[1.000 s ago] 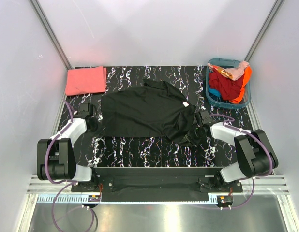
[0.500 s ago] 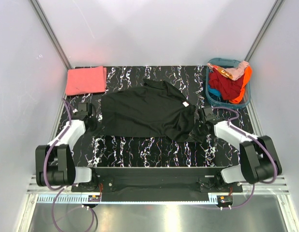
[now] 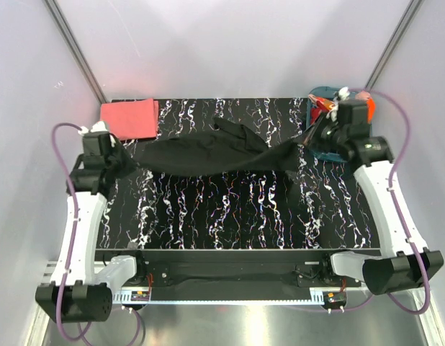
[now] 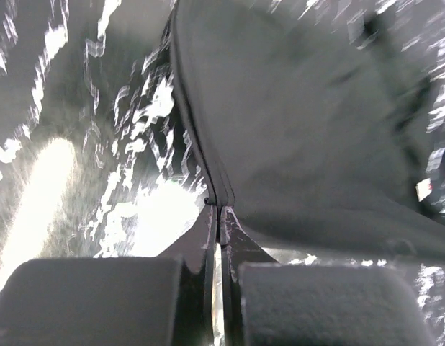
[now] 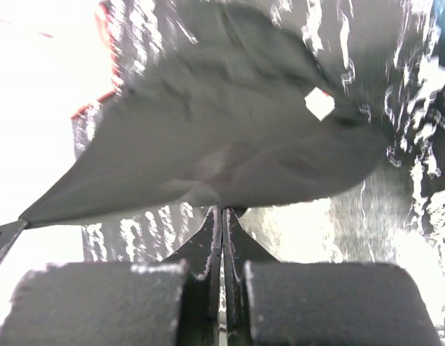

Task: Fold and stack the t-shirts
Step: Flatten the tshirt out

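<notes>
Top view: bright and even, lit from overhead. The white walls (image 3: 230,50) wash out pale, with a pink tinge in the far left corner beside the coral-pink shirt (image 3: 127,119).
Surface: the glossy marbled surface (image 3: 230,216) stays sharp here, with crisp veins and no strong glare.
Dark cloth: the black shirt (image 3: 215,153) reads as one flat dark mass, its folds barely showing.
Left wrist view: smeared mainly at the upper right. White veins streak, and two patches of glare burn out on the left.
Right wrist view: the upper left is blown to pure white, and the cloth looks grey and soft.
Near edge: my left jaws and right jaws sit out of focus, dark and grainy.
</notes>
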Controlling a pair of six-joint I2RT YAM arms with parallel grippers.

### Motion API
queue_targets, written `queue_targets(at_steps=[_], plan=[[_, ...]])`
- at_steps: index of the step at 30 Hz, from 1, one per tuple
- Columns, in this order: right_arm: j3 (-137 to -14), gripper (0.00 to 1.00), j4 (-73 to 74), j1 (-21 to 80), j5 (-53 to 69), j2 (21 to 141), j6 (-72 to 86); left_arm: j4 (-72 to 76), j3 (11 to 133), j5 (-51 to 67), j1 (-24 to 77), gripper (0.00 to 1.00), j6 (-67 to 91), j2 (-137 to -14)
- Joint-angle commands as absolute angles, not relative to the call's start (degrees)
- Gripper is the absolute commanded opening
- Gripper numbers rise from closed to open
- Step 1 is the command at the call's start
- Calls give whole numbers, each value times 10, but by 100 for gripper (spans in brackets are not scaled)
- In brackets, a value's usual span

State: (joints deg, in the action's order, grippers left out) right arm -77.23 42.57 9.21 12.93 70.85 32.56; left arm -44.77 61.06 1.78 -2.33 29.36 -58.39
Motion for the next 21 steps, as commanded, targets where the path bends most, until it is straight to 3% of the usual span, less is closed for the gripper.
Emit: queue_targets(at_steps=[1, 6, 13, 21], plan=[[-907, 0, 505, 84, 131, 688, 294, -486, 692, 1, -24, 0, 278, -552], [-1051, 0, 538, 83, 116, 670, 287, -537, 875, 2, -20, 0, 278, -558], [-1154, 0, 513, 83, 97, 627, 267, -564, 1093, -4, 25, 0, 236, -596], [-1305, 0, 460, 83, 64, 659, 230, -529, 1229, -53, 74, 0, 185, -633]])
